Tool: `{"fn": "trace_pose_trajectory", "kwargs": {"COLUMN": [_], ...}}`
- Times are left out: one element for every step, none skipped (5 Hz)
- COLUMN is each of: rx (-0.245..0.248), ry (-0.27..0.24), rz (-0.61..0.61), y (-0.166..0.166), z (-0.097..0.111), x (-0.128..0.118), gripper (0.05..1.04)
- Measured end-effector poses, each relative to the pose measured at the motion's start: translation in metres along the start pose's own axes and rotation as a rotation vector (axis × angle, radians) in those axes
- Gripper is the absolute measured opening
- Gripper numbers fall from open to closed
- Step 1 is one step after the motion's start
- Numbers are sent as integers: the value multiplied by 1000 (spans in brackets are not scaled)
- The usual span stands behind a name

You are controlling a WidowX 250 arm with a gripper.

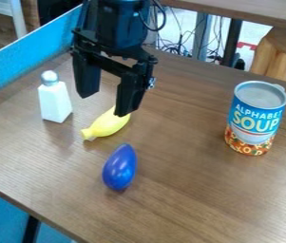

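Note:
The black gripper (109,103) hangs from the top edge over the left-centre of the table, its two fingers spread wide, open, with nothing between them. Just below it lies a yellow banana-like toy (108,124), its upper end partly hidden by the right-hand finger. A white bottle with a grey cap (55,102) stands upright to the left. Nearer the camera, a blue egg-shaped object (119,167) rests on the wood. Off to the right stands an upright soup can (255,118) with a blue label.
The brown table (189,199) has its front-left edge running diagonally at lower left. A blue panel (31,50) borders the upper left. Behind the far edge are cables, dark table legs and a wooden stool (281,57).

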State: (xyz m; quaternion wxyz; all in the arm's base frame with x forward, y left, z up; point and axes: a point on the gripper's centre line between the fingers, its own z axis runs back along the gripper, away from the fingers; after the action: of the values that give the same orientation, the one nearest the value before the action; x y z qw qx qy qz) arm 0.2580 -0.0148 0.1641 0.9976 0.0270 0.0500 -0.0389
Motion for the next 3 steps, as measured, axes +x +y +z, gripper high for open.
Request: {"fn": "trace_pose_trajectory", "kwargs": {"rx": [-1,-28,-62], "ry": [26,-3,-71], "rz": [3,64,120], "y": [-1,-6,-10], "z": [-6,-15,-22], "x": [-1,3,1], "gripper": [1004,1004,1004]}}
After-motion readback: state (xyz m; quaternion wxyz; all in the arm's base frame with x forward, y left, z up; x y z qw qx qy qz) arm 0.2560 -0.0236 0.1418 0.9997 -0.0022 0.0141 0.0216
